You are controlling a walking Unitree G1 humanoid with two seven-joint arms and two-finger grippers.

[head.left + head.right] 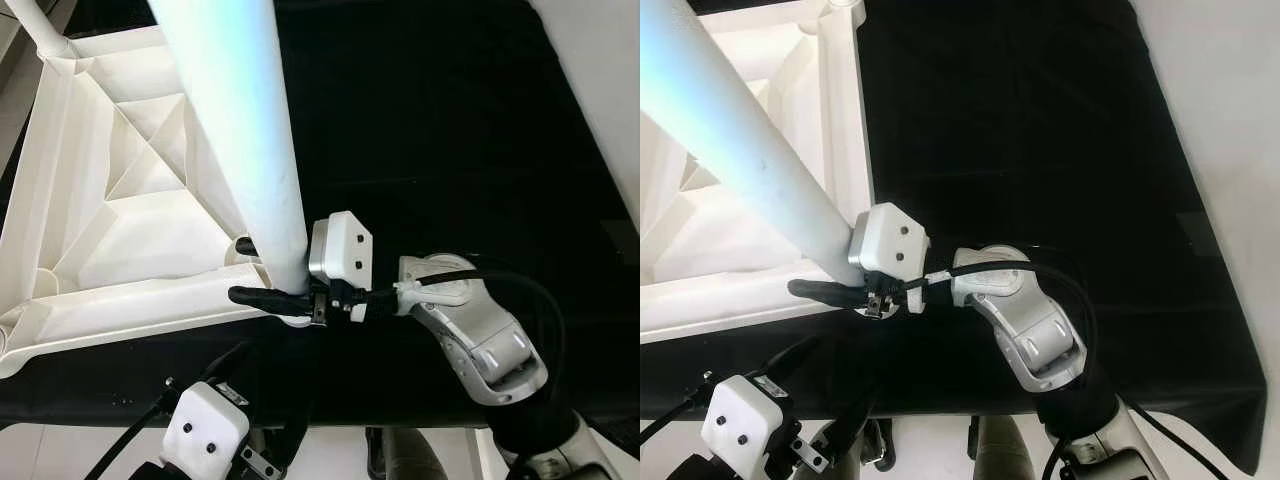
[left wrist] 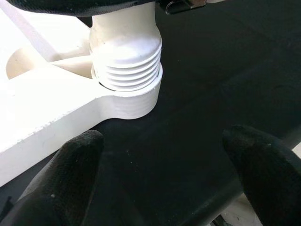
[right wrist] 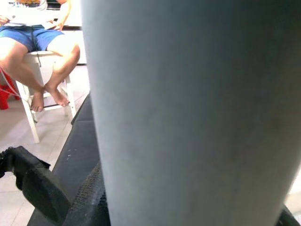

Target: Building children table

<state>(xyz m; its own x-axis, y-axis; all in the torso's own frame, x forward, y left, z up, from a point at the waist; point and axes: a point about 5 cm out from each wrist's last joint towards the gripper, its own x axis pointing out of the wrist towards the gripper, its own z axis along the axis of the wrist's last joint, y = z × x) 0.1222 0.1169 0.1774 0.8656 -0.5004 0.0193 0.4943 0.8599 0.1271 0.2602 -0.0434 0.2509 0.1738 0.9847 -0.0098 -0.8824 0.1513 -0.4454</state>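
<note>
**Table leg standing in the corner socket of the upturned tabletop**

White table leg, a long smooth tube, standing up out of the near corner of the white tabletop, leaning slightly toward the camera in the head views. Threaded end of the leg sitting in the round corner socket, several turns of thread showing above the socket rim, so not fully seated. Tabletop lying upside down, ribbed underside up, with diagonal stiffening ribs running to the corners and another leg visible at the far left corner.

Right tool closed around the leg just above the socket, one black finger wrapping the near side of the tube, the other mostly hidden behind it; white camera housing of the wrist pressed close beside the leg, silver right forearm bent in from the right. From the right wrist, leg surface close up and grey, with a ribbed black finger pad touching it at the base.

Left tool spread wide and holding nothing, its two black fingertips low and near the socket but apart from it. Left wrist housing at the near edge, below the tabletop corner.

All resting on a surface covered with black cloth. Beyond it, pale tiled floor, and a person's bare legs on a white chair.
</note>
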